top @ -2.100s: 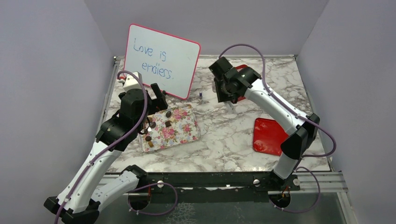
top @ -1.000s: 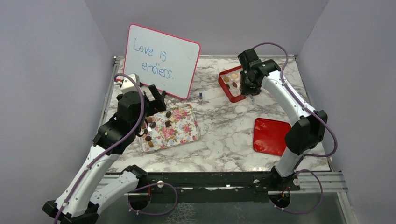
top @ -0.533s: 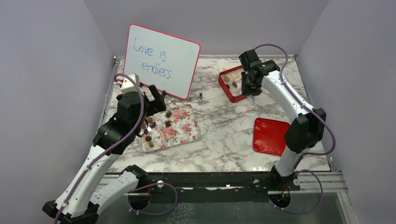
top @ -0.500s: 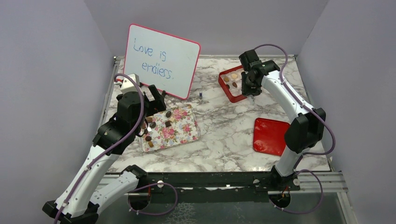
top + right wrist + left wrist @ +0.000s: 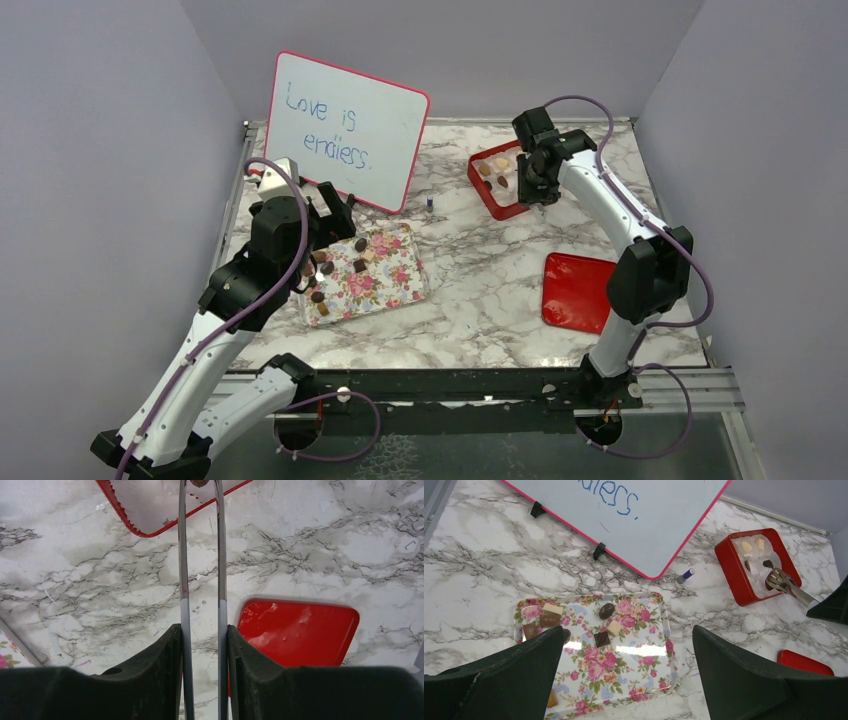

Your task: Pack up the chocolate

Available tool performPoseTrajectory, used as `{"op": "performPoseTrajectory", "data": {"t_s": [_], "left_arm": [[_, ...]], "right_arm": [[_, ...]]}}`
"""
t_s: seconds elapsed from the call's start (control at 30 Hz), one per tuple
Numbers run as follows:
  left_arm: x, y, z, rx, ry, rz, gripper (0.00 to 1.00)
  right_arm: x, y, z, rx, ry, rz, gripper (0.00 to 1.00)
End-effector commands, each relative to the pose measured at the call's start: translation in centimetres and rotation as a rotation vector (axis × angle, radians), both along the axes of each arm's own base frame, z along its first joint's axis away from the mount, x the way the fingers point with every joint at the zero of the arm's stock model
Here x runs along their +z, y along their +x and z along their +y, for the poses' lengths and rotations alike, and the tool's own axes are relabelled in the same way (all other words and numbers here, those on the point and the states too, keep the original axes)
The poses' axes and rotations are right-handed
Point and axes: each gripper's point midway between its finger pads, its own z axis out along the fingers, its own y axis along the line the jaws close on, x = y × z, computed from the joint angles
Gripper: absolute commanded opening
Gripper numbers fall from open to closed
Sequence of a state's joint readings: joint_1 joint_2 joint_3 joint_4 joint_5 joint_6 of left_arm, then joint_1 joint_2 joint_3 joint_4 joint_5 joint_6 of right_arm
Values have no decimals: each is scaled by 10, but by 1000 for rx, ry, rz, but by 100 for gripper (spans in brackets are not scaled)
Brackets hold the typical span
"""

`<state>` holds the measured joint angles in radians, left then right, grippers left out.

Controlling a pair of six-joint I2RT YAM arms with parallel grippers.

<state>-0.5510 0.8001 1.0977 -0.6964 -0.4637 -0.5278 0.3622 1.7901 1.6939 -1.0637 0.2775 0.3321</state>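
Hovering over the tray by the table's left edge, the left gripper stands spread wide and holds nothing. Nine chocolates lie on the tray, most of them in its far-left half and one tan piece at its near-left edge. The right gripper is narrowed onto the tongs, one metal arm against each finger. The tong tips reach into the box near the table's far edge. Four more pieces rest on the box's white lining. A brown piece shows between the tong tips, though whether it is pinched cannot be told. The lid lies flat toward the right edge. The whiteboard leans at the far-left corner.
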Motion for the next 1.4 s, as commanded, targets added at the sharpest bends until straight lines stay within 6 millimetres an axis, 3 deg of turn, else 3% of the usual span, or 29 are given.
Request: {"op": "performPoseTrajectory", "data": {"t_s": [0.0,0.27,0.73,0.93,1.1,1.37], "left_arm": [[6,2,3,18,-8,-27,99],[8,1,4,23,-12,-34,99],[9,2,5,30,-9,-36,99],[17,1,13,64,-4,-62,99],[12,1,15,74,-4,-55,99],[18,-1,16,83,-30,-72,99]], "right_arm": [[0,9,-7,-6,-26,-24,38],[4,10,-11,0,-50,-30,40],[45,4,0,48,33,-78,40],[66,-2,22,131,155,-134,40],[78,-12,42,196,253,-168,40],[102,-44,87,368,355,-285,39]]}}
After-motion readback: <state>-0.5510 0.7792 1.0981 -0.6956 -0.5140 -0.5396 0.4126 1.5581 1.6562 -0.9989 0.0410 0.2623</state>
